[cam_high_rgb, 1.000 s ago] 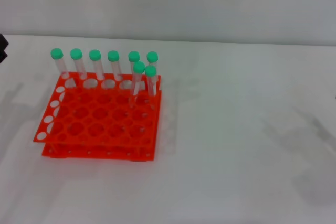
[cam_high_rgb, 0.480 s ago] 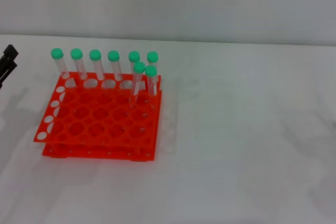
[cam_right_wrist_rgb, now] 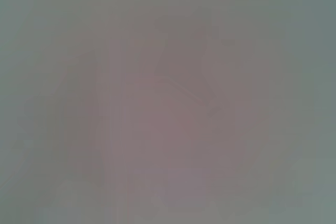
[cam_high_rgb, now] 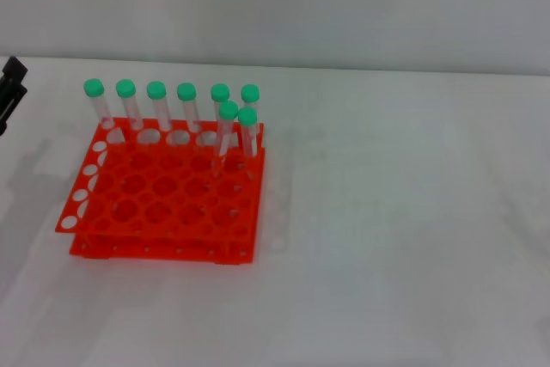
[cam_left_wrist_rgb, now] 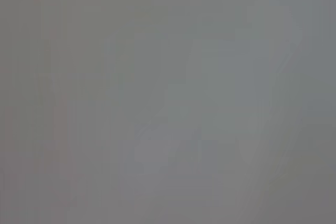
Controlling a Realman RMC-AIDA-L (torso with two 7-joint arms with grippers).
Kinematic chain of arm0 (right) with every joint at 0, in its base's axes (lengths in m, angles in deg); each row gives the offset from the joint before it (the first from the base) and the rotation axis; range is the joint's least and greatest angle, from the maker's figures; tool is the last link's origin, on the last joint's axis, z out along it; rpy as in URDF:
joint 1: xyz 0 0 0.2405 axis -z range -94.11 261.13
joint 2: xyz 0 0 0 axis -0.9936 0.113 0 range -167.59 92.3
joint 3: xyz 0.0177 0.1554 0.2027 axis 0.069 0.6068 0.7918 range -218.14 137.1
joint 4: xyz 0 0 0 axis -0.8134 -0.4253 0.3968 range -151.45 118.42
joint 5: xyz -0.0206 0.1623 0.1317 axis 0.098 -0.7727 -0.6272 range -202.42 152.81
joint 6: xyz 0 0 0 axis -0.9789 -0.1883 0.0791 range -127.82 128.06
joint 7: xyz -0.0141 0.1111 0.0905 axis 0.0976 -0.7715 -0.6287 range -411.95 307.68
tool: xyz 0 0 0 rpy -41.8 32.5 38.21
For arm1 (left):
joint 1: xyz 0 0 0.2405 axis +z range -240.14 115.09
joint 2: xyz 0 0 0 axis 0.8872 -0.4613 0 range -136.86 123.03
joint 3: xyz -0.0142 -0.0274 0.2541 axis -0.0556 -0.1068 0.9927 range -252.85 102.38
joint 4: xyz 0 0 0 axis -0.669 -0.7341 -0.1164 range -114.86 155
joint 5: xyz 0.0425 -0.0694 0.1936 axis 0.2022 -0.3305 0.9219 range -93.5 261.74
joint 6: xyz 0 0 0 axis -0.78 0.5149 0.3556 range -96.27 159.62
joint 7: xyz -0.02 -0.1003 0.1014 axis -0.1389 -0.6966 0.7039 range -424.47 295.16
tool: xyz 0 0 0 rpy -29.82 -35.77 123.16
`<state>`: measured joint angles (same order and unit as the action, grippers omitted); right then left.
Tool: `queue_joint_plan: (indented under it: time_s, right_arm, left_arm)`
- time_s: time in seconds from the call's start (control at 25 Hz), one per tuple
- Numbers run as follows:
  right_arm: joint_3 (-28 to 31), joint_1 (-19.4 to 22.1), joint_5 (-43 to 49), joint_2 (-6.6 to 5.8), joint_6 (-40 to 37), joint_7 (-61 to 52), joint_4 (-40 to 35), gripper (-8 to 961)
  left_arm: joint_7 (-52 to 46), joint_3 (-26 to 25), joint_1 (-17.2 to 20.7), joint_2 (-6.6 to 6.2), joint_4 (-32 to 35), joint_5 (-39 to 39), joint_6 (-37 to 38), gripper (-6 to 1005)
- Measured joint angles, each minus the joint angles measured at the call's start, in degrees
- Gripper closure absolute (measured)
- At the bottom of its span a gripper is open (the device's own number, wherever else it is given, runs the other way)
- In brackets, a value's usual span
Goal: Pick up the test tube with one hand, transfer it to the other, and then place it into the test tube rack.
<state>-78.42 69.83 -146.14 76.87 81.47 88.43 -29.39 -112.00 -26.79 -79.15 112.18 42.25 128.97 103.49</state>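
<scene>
Rack (cam_high_rgb: 163, 199) sits on table (cam_high_rgb: 395, 238) w/ 8 green-cap tubes (cam_high_rgb: 222, 126) upright at its far side, head view only. Left gripper (cam_high_rgb: 10, 92) at far-left edge, fingers can't tell. Both wrist cams: blank grey, nothing legible.

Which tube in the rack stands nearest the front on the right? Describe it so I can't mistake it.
Start at the orange-red test tube rack on the white table. Six green-capped tubes line its far edge; two stand one row forward at the right end. Yours is the rightmost of that pair.
</scene>
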Motion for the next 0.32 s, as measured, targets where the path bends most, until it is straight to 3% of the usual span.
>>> queue_joint_plan:
  time_s: [0.32]
  right_arm:
    - [3.31,0.20,-0.02,0.01,-0.69,0.52,0.08,92]
  left_arm:
    - [-0.07,0.11,-0.13,0.06,-1.10,-0.85,1.47,197]
